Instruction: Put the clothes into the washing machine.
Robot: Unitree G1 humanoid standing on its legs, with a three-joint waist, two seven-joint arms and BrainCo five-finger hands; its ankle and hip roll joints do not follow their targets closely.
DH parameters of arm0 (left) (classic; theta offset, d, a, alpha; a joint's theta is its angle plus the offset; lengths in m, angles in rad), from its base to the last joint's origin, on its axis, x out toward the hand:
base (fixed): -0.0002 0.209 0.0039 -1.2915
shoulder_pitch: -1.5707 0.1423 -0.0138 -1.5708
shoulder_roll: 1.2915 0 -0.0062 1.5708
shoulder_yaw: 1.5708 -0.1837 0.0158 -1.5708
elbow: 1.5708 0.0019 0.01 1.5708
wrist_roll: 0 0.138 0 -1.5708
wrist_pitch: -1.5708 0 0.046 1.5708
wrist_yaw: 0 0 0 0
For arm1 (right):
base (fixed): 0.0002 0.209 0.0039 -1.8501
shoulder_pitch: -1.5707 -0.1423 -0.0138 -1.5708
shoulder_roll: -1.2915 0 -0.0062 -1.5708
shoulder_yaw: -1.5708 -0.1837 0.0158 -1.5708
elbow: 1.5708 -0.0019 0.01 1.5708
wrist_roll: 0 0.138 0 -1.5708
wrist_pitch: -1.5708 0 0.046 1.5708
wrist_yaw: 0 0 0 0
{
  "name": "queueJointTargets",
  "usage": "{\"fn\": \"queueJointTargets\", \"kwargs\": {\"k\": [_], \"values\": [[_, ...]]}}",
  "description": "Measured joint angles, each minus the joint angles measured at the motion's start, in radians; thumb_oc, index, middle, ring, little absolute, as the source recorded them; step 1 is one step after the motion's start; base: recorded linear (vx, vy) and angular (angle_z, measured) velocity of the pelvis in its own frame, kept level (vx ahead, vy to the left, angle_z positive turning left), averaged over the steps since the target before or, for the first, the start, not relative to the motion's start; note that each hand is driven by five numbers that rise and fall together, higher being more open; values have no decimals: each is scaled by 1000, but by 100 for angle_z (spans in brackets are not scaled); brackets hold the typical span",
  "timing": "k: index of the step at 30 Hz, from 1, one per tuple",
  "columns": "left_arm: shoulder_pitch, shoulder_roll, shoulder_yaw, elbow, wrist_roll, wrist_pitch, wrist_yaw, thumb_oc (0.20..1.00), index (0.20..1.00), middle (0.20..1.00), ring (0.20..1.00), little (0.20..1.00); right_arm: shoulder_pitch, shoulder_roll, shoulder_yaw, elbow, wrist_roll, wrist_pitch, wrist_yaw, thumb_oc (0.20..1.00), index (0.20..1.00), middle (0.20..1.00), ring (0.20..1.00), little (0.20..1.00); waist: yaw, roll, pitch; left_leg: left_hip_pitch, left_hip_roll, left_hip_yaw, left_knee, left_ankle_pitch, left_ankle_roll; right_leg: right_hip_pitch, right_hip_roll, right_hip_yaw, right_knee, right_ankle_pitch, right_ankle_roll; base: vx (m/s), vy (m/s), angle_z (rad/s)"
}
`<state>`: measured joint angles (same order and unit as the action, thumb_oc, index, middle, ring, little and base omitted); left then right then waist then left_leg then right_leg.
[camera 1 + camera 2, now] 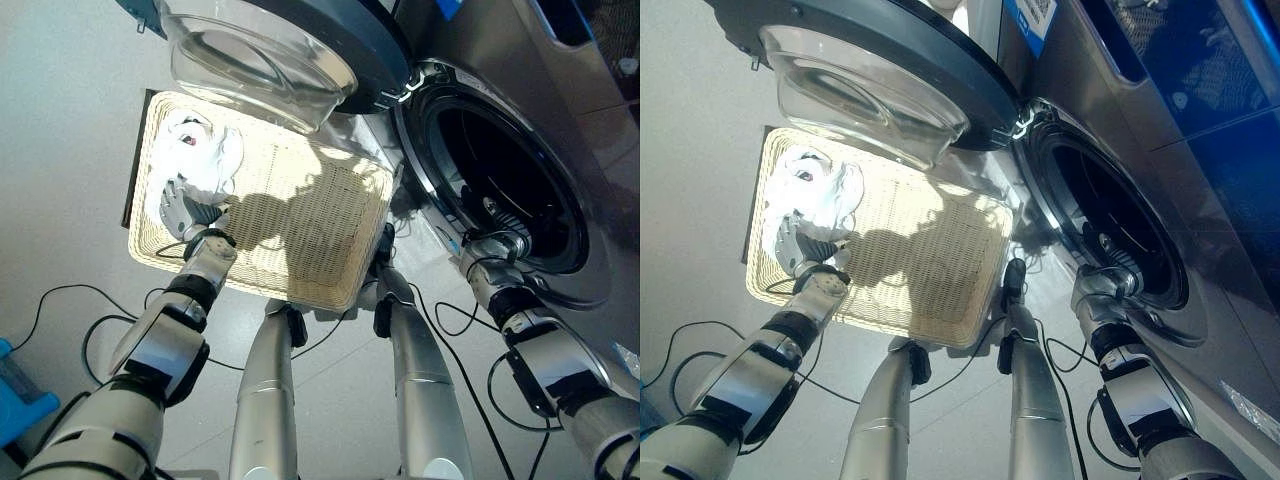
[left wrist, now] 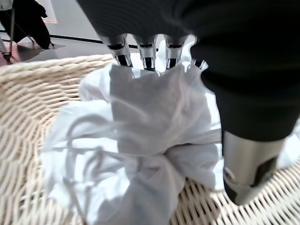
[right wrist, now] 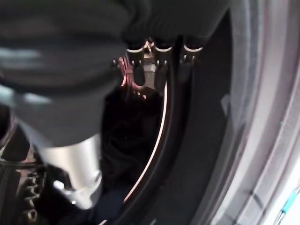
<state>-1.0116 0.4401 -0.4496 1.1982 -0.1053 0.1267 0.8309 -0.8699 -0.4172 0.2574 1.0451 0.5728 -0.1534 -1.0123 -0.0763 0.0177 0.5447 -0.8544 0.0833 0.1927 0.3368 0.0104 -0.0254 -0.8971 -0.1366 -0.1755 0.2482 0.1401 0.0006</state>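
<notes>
Laundry area: front-load washing machine (image 1: 560, 150), door (image 1: 290, 50) swung open, by the right hand (image 1: 487, 252); wicker basket (image 1: 300, 240) on pale smooth floor (image 1: 60, 120) under the left hand (image 1: 180, 205) (home or test room, can't tell).

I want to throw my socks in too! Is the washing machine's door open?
Open. The round glass door is swung wide over the wicker basket, and the dark drum opening is uncovered.

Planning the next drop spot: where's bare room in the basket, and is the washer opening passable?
The wicker basket is bare across its middle and the end nearest the washing machine. It is crowded at the far-left end, where the left hand sits on the white clothes. The right hand occupies the drum opening's lower rim; above it, the opening looks free.
</notes>
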Motion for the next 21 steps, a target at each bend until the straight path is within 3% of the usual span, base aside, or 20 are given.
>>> {"fn": "queueJointTargets", "kwargs": {"k": [10, 18, 19, 21], "values": [[-113, 7, -1, 85, -48, 74, 38, 1000, 1000, 1000, 1000, 1000, -31, 16, 34, -24, 77, -31, -12, 1000, 1000, 1000, 1000, 1000, -22, -29, -1, -51, 10, -3, 6, -1, -2, -44, 5, -3, -5, 2, -1, 1, -3, 0], [-157, 12, -5, 125, -47, 143, 47, 1000, 1000, 1000, 1000, 1000, -28, 16, 38, -79, 132, -80, -11, 1000, 1000, 1000, 1000, 1000, -32, -31, -1, -79, 17, -5, 7, -1, -7, -70, 9, -4, -4, 1, -1, 0, 0, 0], [-166, 12, -5, 126, -48, 145, 46, 200, 200, 200, 200, 200, -29, 16, 38, -87, 140, -81, -12, 1000, 1000, 1000, 1000, 1000, -33, -31, -1, -84, 17, -5, 5, 1, -9, -75, 10, -6, -4, 0, 1, 0, 0, 0], [-172, 15, -5, 130, -58, 142, 44, 200, 200, 200, 200, 200, -30, 16, 38, -96, 146, -82, -12, 1000, 1000, 1000, 1000, 1000, -34, -31, -1, -88, 18, -6, 5, 1, -10, -80, 10, -6, -3, -1, 2, 0, 0, 0]]}}
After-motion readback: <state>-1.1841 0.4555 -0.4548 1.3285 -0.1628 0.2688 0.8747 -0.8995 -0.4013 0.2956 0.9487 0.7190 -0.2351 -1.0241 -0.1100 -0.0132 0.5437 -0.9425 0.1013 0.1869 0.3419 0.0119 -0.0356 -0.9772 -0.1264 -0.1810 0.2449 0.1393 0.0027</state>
